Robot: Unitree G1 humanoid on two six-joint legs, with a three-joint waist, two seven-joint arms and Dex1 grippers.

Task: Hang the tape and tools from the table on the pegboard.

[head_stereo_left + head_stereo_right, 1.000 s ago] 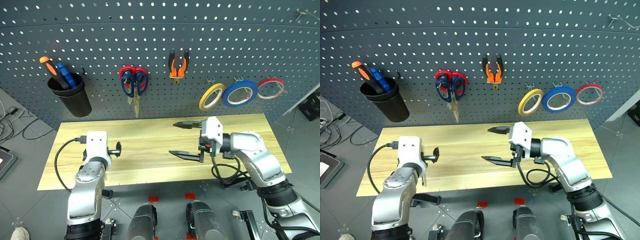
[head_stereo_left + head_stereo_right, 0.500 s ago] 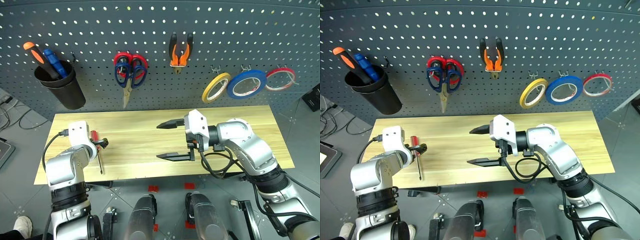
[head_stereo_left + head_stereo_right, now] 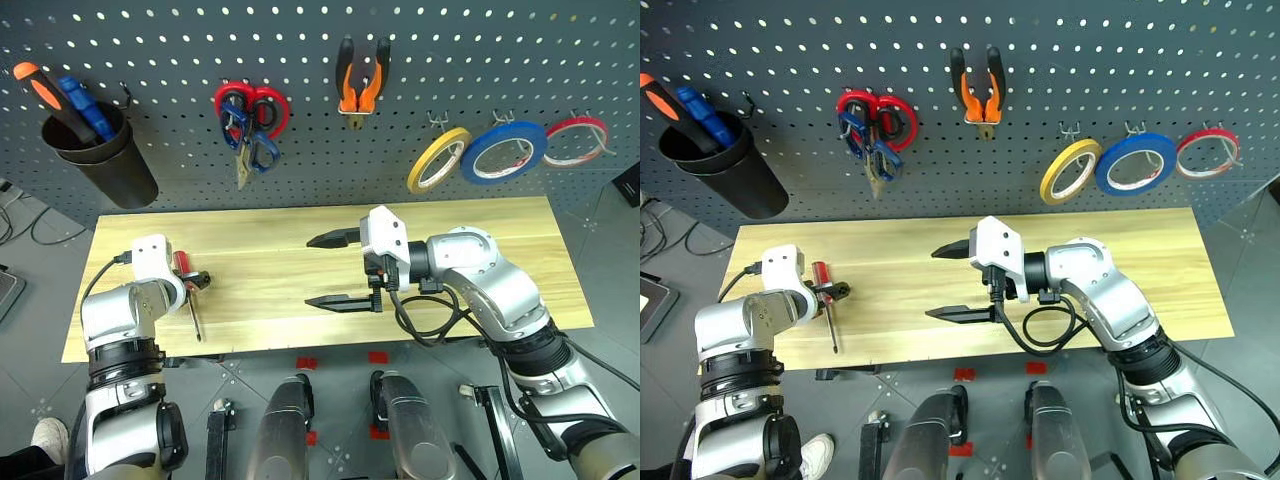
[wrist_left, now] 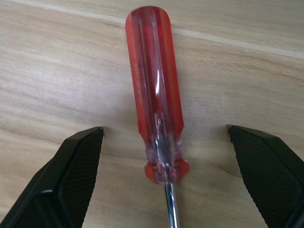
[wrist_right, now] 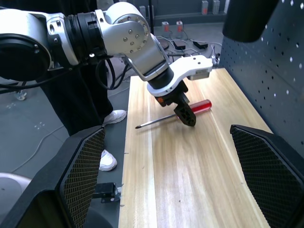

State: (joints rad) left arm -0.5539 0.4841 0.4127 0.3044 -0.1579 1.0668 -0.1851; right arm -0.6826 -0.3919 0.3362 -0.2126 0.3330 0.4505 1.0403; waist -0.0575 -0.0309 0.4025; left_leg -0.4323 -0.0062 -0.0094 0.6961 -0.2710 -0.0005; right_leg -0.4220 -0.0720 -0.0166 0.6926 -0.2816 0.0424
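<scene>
A slim red-handled screwdriver (image 4: 156,104) lies on the wooden table (image 3: 450,215) near its left end, shaft toward the front edge. My left gripper (image 3: 192,281) is open and low over it, one finger on each side of the handle, neither touching it. Over the middle of the table my right gripper (image 3: 309,271) is open and empty, pointing left. On the pegboard (image 3: 180,50) hang the tan-yellow tape (image 3: 438,160), the orange-and-black pliers (image 3: 358,90) and the dark-looped scissors (image 3: 262,152).
Red-looped scissors (image 3: 268,104) share the hook with the dark-looped pair. A blue tape ring (image 3: 505,152) and a red-edged ring (image 3: 577,140) hang to the right. A black cup (image 3: 98,165) at the left holds thick screwdrivers. A person's white shoe (image 5: 110,160) is beside the table.
The camera has tilted down. My left gripper moved outward and forward and now straddles the screwdriver handle, which was hidden a second ago. My right gripper shifted a little left, still open.
</scene>
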